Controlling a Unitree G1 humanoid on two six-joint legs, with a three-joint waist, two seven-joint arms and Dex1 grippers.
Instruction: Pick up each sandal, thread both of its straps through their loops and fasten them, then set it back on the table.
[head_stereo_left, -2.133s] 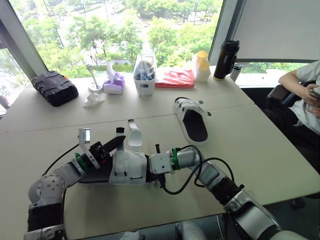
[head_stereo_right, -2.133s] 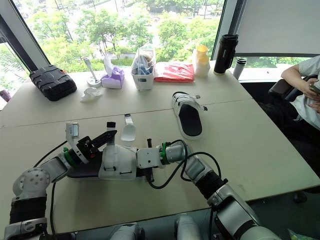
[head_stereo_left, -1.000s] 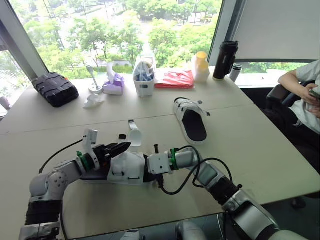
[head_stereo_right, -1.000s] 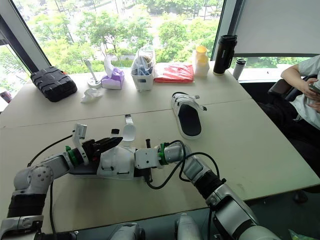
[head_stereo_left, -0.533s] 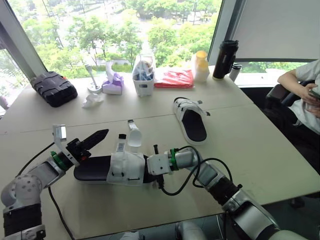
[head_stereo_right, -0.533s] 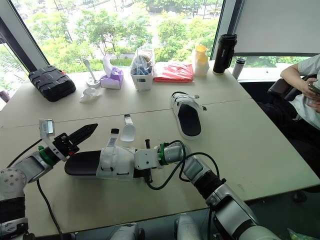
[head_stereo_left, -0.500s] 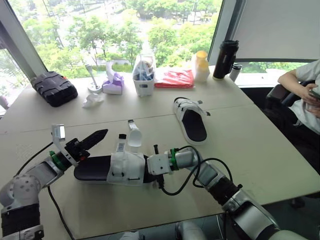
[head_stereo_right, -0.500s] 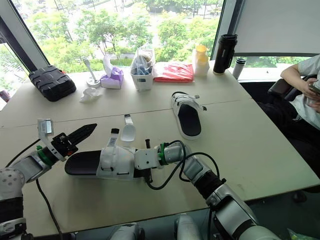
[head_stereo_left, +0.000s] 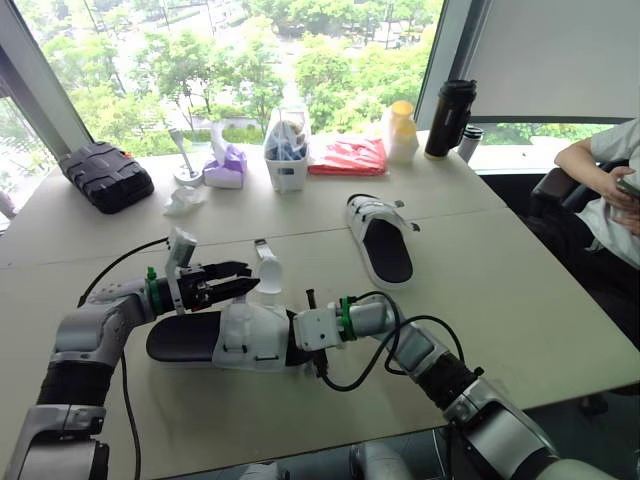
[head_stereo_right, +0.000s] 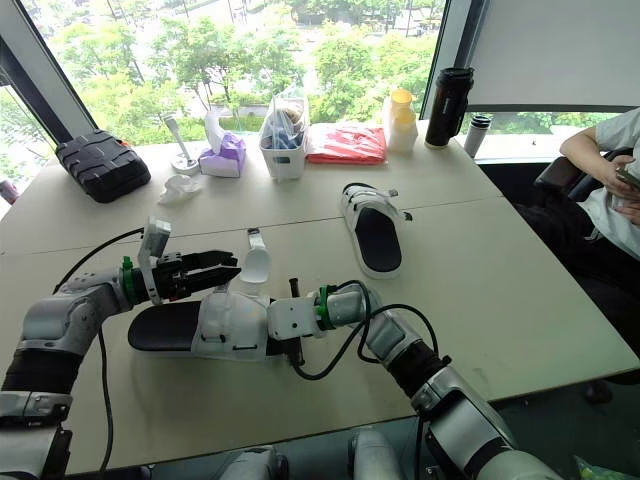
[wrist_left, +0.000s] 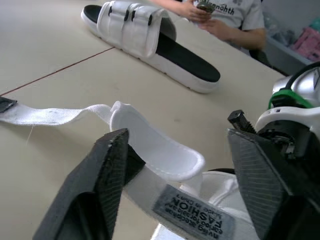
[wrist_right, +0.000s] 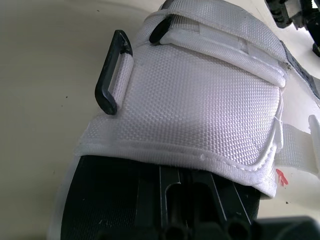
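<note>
Two sandals: both lie on the pale beige table (head_stereo_left: 530, 300). I'm placing everything off the near sandal, the black-soled slide with the white woven upper (head_stereo_left: 250, 335).
Its lie: flat on the table, long axis running across in front of the robot, heel toward the left arm, toe toward the right arm.
Left gripper (head_stereo_left: 243, 278): over the near sandal's far edge, about mid-length. Its black fingers (wrist_left: 107, 170) are spread apart, not clamped on anything.
Loose white woven strap (wrist_left: 155, 147): curls up off the near sandal's far side and sits just beyond the tips of those spread fingers. Its black-tipped end lies flat on the table further out.
Second strap, with the grey FASHION label (wrist_left: 192, 210): right under the left gripper, also undone.
Black plastic loops (wrist_right: 112, 70): on the upper's other side, opposite where the straps hang out.
Right gripper (head_stereo_left: 295, 335): at the near sandal's toe end, tucked in under the upper. Honestly can't tell if it's clamped or not.
Far sandal, same black sole and white straps (head_stereo_left: 382, 240): beyond the near sandal's toe end and well apart from it, long axis pointing away from the robot.
What matters next: the left arm is nearer the strap, so my guess is it closes on it, then pulls it over the upper, across the long axis, toward the loops.
</note>
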